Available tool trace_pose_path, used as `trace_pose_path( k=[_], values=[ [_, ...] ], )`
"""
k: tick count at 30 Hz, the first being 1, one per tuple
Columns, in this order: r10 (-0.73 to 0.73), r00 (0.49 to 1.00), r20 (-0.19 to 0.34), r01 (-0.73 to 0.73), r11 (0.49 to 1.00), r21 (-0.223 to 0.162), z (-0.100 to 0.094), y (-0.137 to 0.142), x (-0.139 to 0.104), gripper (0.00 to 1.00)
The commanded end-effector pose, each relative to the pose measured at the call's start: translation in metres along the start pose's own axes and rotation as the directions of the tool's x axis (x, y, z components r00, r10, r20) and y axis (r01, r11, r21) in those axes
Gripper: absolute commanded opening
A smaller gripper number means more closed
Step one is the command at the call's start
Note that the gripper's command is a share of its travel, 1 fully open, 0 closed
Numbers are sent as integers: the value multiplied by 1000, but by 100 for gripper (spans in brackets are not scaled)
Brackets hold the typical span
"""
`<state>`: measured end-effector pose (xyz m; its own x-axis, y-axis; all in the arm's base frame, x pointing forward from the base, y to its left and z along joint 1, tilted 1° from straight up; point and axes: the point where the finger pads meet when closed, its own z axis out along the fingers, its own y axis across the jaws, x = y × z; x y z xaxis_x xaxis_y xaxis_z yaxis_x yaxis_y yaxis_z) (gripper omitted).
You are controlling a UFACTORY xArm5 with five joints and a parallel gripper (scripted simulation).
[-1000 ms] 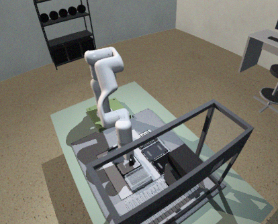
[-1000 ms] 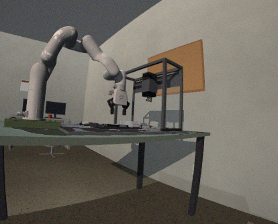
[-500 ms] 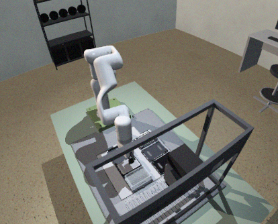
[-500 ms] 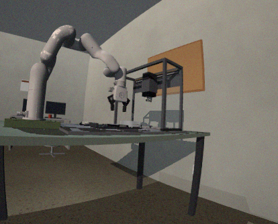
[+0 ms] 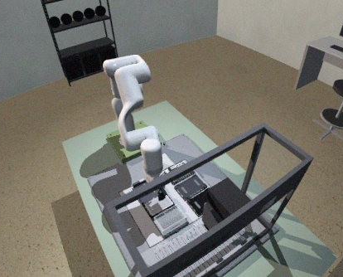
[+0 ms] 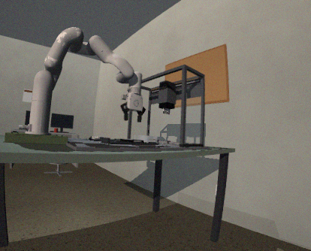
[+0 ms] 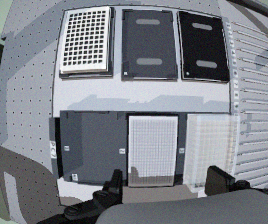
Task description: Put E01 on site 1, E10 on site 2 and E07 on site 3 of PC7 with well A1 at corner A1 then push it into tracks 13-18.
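Note:
The carrier PC7 lies on the apron, its labelled end at the left in the wrist view. Its site 1 is bare. E10, the dense-grid white plate, lies on site 2 and looks square there. E07, the pale block, stands on site 3 at the rail end. E01, white with dark wells, is on S1. Nests S2 and S3 are bare. My gripper is open and empty, above the carrier. A1 marks on the seated items are not readable.
The rails run off at the right of the wrist view, beside the carrier's end. A dark gantry frame stands over the rail side, with a black head hanging from it. The lamps cannot be made out.

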<state>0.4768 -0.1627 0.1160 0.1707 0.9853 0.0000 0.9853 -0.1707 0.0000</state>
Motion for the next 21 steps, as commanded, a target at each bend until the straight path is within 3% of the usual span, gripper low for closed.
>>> trace_pose_path(
  k=[1, 10, 21],
  values=[
    [0, 1000, -19, 0, 1000, -6, -2, 1, 0, 100],
    [0, 1000, -19, 0, 1000, -6, -2, 1, 0, 100],
    [-7, 1000, -20, 7, 1000, -6, -3, -22, 38, 100]
  ],
)
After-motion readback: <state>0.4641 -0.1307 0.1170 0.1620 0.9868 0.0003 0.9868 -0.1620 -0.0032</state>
